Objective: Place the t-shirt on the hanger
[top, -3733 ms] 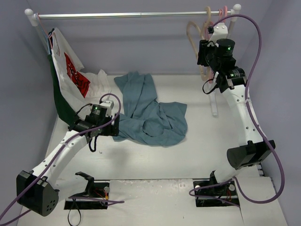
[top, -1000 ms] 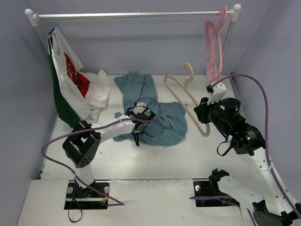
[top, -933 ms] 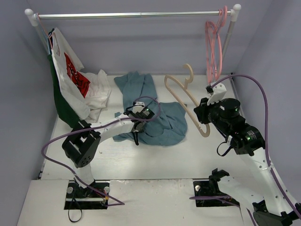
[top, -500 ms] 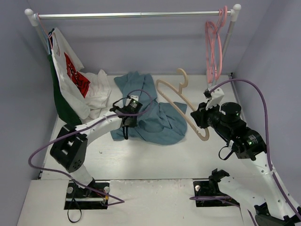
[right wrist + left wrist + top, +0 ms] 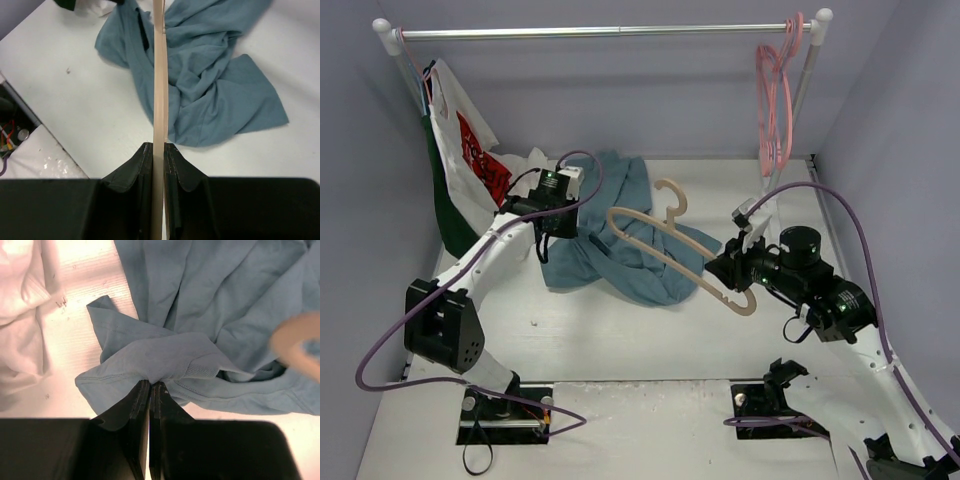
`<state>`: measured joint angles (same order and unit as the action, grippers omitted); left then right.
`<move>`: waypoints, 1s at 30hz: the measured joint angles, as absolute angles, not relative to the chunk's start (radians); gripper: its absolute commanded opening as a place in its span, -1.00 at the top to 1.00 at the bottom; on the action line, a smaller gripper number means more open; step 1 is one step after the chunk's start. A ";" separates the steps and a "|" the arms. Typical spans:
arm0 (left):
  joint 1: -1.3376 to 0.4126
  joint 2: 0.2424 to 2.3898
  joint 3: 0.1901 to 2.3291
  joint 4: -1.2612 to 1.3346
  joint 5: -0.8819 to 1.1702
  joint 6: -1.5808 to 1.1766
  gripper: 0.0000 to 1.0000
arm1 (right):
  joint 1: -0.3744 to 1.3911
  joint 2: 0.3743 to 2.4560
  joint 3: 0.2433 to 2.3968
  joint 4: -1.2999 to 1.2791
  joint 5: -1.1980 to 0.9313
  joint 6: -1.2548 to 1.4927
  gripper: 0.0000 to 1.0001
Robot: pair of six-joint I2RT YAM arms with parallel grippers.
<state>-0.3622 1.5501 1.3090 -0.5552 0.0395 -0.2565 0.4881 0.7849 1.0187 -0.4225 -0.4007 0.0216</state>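
The left jaws are pressed together on a fold at the edge of the t-shirt, where the left wrist view shows a ribbed band bunched just at the tips; I judge this grip is there to lift and stretch the cloth, so that an opening stands free for the hanger. The rest of the t-shirt lies crumpled in the middle of the bench, just beside the white garment on its left; it is not yet on the hanger.

The right jaws are clamped on one end of the hanger; in the right wrist view the beige bar runs straight out between them. The hanger is held in the air, nearly flat, its free shoulder over the blue cloth and its hook toward the rear wall; probably it is held by the end so that the other end can go into the garment first.

Half a second ago the left jaws were nearer the middle of the bench; now they are further back and to the left, and the cloth is drawn out after them. The hanger has also come to the left, its free end reaching further over the t-shirt. The pink hangers on the rail have not changed.
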 measured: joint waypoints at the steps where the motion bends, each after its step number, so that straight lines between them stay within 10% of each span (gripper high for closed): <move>1: -0.355 1.550 1.322 -0.567 0.055 -0.247 1.00 | 0.493 0.782 1.009 -0.418 -0.416 0.022 1.00; 30: -0.314 1.566 1.468 -0.764 0.275 -0.128 1.00 | 0.665 0.804 0.899 -0.336 -0.369 0.020 1.00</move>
<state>-0.3138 1.5658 1.4685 -0.7635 0.2749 -0.1276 0.6647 0.8036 0.8989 -0.3363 -0.3691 0.0200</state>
